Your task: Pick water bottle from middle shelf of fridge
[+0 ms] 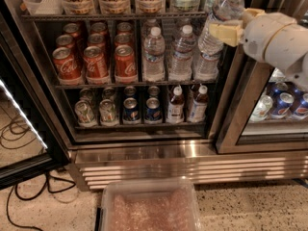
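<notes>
My gripper (230,27) is at the upper right, in front of the fridge's (144,150) right door post. It is shut on a clear water bottle (217,19) with a white cap, held tilted and lifted above the middle shelf (103,85). One pale finger (222,33) lies across the bottle's side. Three more water bottles (154,57) stand on the right half of that shelf.
Red cola cans (95,61) fill the shelf's left half. Cans and small dark-drink bottles (175,105) stand on the shelf below. A clear plastic bin (150,208) lies on the floor in front. The open glass door (21,124) and cables are at the left. A second cooler (279,105) is at the right.
</notes>
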`<move>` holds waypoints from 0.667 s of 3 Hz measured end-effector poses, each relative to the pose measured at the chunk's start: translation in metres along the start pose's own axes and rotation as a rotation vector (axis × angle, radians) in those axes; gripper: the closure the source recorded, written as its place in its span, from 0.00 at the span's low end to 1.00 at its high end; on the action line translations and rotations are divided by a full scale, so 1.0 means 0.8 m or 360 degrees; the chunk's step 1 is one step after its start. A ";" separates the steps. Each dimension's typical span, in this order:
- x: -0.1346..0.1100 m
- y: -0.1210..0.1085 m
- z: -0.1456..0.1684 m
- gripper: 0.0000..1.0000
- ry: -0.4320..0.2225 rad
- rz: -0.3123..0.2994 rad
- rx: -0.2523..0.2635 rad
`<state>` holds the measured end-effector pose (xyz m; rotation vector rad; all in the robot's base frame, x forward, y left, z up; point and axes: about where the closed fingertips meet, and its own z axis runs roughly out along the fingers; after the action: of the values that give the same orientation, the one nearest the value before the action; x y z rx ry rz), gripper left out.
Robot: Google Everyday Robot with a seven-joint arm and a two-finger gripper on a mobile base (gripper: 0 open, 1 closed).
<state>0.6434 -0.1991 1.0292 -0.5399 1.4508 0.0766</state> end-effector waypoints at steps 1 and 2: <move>-0.015 -0.024 -0.009 1.00 0.0012 0.0021 -0.0115; -0.016 -0.024 -0.009 1.00 0.0017 0.0022 -0.0129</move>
<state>0.6420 -0.2155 1.0467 -0.5973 1.4664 0.1440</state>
